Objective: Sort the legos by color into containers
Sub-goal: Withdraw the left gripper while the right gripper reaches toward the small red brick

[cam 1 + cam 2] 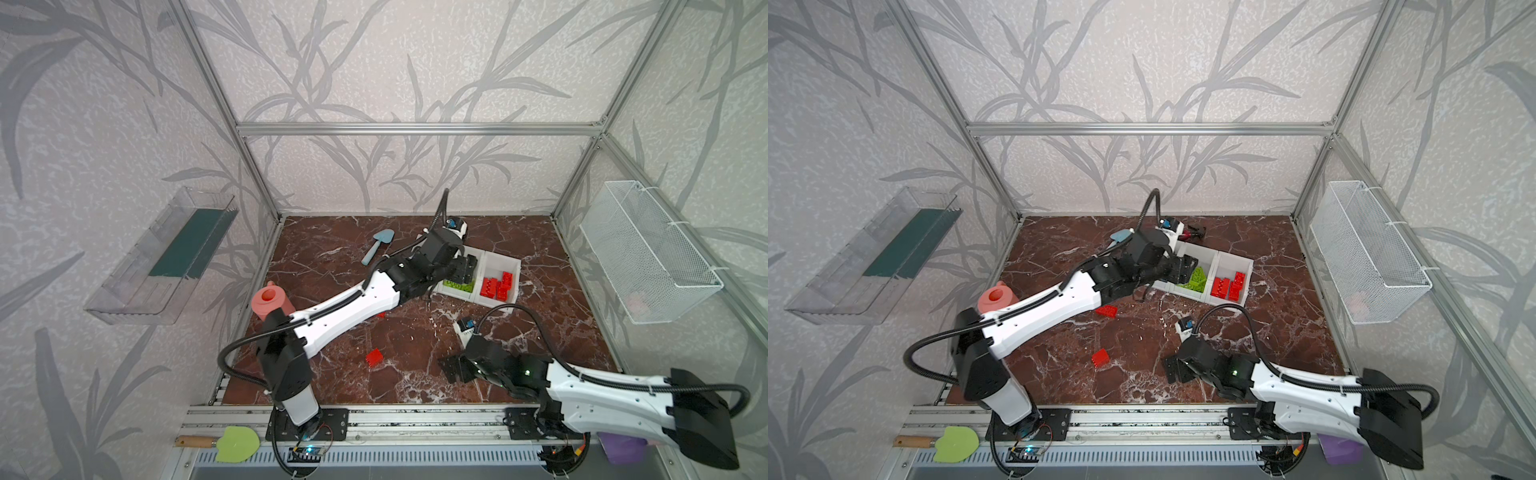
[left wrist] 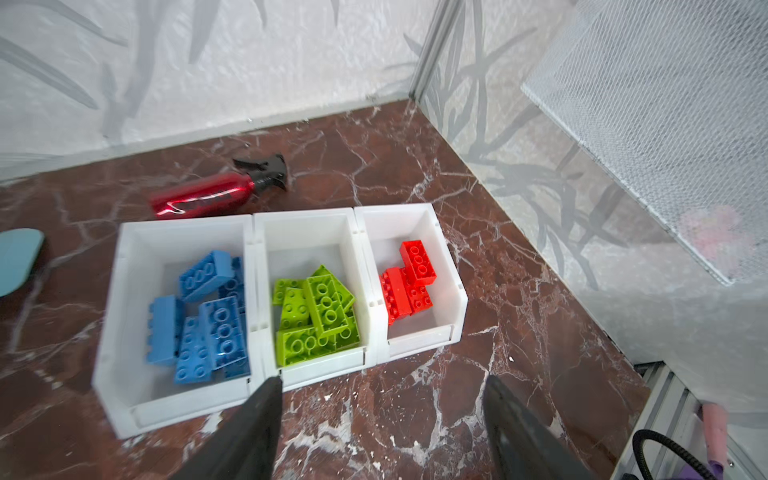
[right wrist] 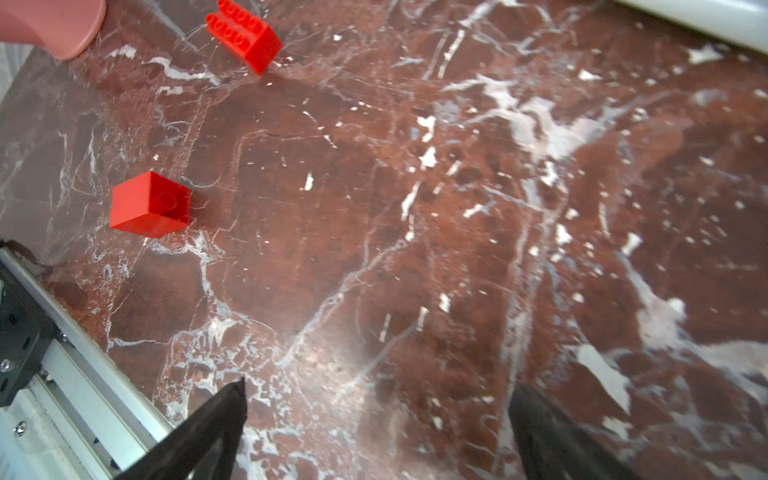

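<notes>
- We note the left gripper point(image 2: 382, 399) with its jaws spread and nothing between them. In both top views it hangs above the bins point(image 2: 303, 228), about over the middle one.
- We note the right gripper point(image 3: 380, 399) with its jaws spread wide and empty, low over the bare table point(image 3: 457, 208) near the front edge, well apart from the bins.
- The bins are three white ones joined in a row, toward the back right of the table. The left arm point(image 1: 353, 307) hides the leftmost in both top views.
- We find the blue legos point(image 2: 208, 316) in a jumbled pile in the bin nearest the trowel point(image 1: 376, 245). We cannot fix the count.
- The green legos point(image 2: 320, 311) are heaped in the middle bin, several tilted on one another.
- The red legos point(image 2: 409, 282) are a few pieces in the third bin, bunched together against one side wall.
- We see a red brick point(image 3: 149, 205) loose on the table, between the two arms and toward the front.
- A second red brick point(image 1: 1106, 311) is loose too, just beside the left arm and partly hidden under it in a top view.
- The spray bottle point(image 2: 208, 197) lies on its side behind the bins, just beside the blue one.
- The pink can point(image 1: 270, 301) stands at the left edge of the table, near the left arm.
</notes>
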Controlling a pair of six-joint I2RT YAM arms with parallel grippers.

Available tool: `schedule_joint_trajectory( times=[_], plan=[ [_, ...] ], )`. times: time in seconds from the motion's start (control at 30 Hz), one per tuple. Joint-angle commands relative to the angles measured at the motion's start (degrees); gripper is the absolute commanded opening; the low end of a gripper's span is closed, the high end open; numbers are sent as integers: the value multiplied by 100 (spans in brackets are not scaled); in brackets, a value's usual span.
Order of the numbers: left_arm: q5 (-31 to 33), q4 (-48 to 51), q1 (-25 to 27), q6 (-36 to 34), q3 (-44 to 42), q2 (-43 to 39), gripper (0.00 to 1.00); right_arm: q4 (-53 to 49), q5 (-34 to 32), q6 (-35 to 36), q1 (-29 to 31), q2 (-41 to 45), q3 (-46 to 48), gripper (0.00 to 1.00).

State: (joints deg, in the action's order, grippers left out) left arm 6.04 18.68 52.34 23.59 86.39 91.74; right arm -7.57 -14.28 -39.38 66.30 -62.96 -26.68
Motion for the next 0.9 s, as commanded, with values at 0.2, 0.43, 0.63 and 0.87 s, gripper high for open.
schedule_joint_trajectory(
  times=[0.2,0.43,0.63,0.87],
  plan=[
    [1900,421,-11,647,-2086,-2632,75,177,-687,-57,863,-2584,-2090,99],
    [2473,900,-23,865,-3130,-4501,75,-56,-460,241,1252,-4074,-3501,99],
    [2764,1721,-31,985,-3408,-5314,75,98,-186,242,1263,-4559,-3852,99],
    [2851,2014,-31,1071,-3612,-5798,75,-4,-57,520,1227,-5017,-4283,93]
  ],
)
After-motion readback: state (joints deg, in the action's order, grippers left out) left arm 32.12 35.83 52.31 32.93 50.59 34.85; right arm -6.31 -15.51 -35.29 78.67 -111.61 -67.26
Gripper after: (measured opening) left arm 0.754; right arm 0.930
